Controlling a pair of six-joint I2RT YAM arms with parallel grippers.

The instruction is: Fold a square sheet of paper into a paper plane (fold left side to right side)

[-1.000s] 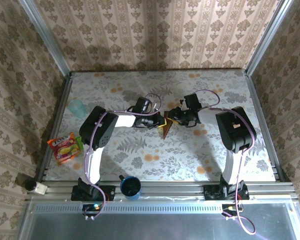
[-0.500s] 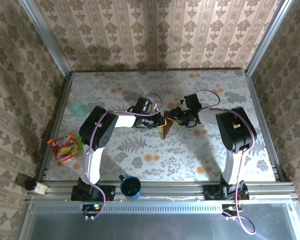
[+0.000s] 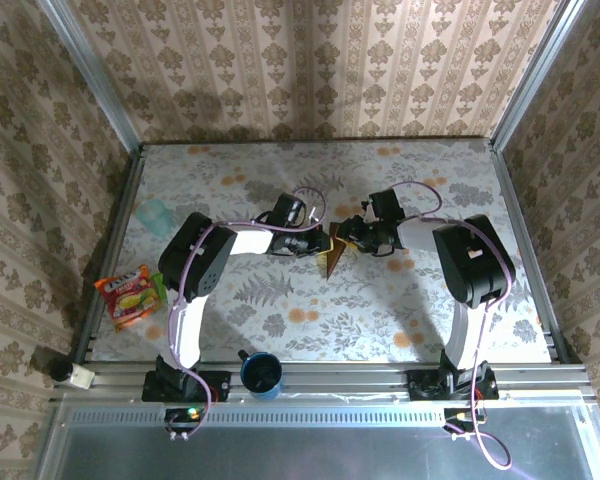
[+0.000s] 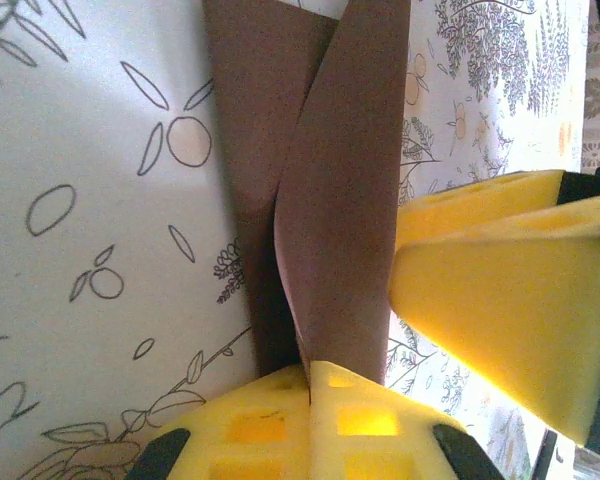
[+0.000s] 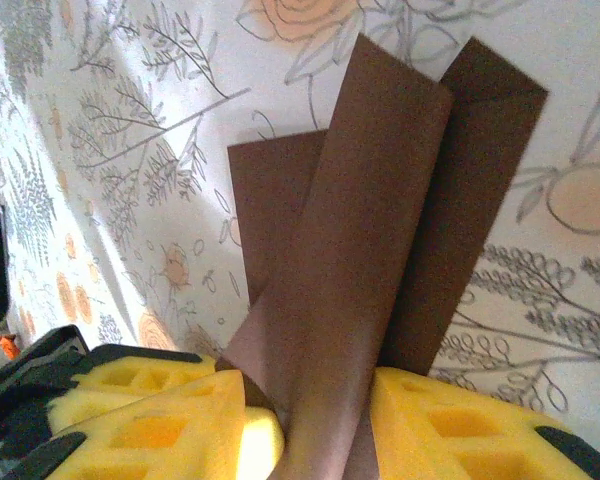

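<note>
My left fingers (image 4: 250, 430) are pressed together, pinching the near end of the folded brown paper sheet (image 4: 330, 190) where its raised flap meets the flat layer. The flap stands up along a crease, and its long edges run straight away from me. My right fingers (image 5: 450, 430) stand partly spread with that same flap filling the gap between them (I cannot tell whether they squeeze it). They sit just beside my left pair.

From above, the paper (image 3: 332, 260) lies at mid-surface, its pointed end toward my bases. The floral surface (image 3: 280, 320) around it is bare on the near and far sides. The orange snack packet (image 3: 130, 296) lies at the left edge, a pale green cup (image 3: 155, 215) beyond it, and the blue cup (image 3: 262, 373) on the near rail, all well apart.
</note>
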